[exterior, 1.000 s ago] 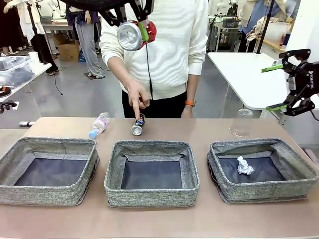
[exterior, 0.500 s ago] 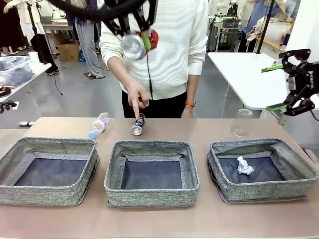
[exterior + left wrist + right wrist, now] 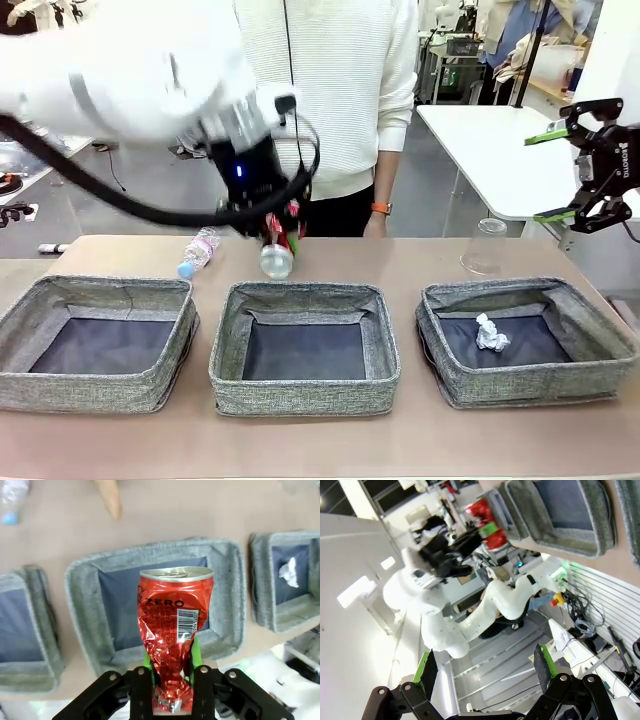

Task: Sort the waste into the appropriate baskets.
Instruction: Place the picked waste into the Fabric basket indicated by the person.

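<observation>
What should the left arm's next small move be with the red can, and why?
Probably a short descent toward the middle basket, ready to release. The left gripper is shut on the dented red can. Its wrist view shows the can hanging above that basket's dark bottom, and the front view puts it by the far rim, above the walls.

Middle basket (image 3: 305,292): bottom bare, open from above. The red can (image 3: 278,256), gripped by the left gripper (image 3: 281,228), hangs near its far wall. Left arm (image 3: 150,80) slants in from upper left, over the bottle (image 3: 199,250) side of the table (image 3: 400,440). Person (image 3: 340,100) fills the far edge at centre, finger (image 3: 111,497) near the middle basket's far side. Left basket (image 3: 100,285) is bare inside. Right basket (image 3: 520,288) holds a paper ball (image 3: 491,333); cup (image 3: 486,247) stands just behind it. Front table strip free. Right gripper (image 3: 537,177), jaws apart, sits high off to the right.
</observation>
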Tool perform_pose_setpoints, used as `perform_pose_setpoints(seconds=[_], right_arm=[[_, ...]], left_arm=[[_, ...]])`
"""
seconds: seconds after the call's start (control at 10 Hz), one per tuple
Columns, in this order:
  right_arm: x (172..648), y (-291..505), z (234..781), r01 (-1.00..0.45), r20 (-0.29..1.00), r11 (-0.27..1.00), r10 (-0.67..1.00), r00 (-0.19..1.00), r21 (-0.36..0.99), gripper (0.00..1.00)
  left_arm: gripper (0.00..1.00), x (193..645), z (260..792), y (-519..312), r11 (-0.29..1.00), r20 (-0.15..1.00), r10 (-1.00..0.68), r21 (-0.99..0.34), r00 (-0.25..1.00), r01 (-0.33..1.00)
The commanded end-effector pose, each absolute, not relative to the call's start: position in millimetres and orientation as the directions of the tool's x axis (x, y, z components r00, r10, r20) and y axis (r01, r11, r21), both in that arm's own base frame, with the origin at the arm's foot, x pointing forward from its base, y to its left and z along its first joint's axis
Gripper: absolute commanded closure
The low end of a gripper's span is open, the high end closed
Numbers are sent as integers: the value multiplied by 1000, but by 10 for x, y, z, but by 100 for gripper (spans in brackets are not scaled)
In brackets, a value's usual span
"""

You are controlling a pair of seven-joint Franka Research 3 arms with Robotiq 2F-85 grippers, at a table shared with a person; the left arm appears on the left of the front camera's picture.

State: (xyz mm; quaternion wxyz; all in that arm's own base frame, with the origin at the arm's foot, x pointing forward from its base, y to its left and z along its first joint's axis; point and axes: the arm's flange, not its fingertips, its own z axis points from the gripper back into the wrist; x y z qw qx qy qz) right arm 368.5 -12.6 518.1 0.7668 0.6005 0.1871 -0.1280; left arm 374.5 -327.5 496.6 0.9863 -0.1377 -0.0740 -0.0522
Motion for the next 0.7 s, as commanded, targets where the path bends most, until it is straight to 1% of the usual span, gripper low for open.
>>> perform_pose_setpoints(seconds=[0.0, 0.1, 0.3, 0.5, 0.6], right_arm=[[3679, -121, 5222, 429, -447, 226, 32, 894, 875, 0], [3679, -121, 5222, 429, -447, 226, 32, 894, 875, 0], [3679, -121, 5222, 429, -447, 226, 32, 894, 875, 0], [3679, -121, 5222, 429, -447, 226, 32, 894, 875, 0], [3679, -121, 5222, 429, -447, 226, 32, 894, 875, 0]], left_arm=[[70, 3772, 4744, -3481, 958, 111, -100, -257, 989, 126], [70, 3779, 4657, -3545, 954, 72, -124, -264, 990, 139], [70, 3798, 4606, -3621, 956, 67, -137, -252, 988, 150], [12, 3820, 4627, -3612, 955, 82, -131, -257, 988, 149], [0, 3822, 4634, -3605, 955, 84, -126, -259, 988, 144]])
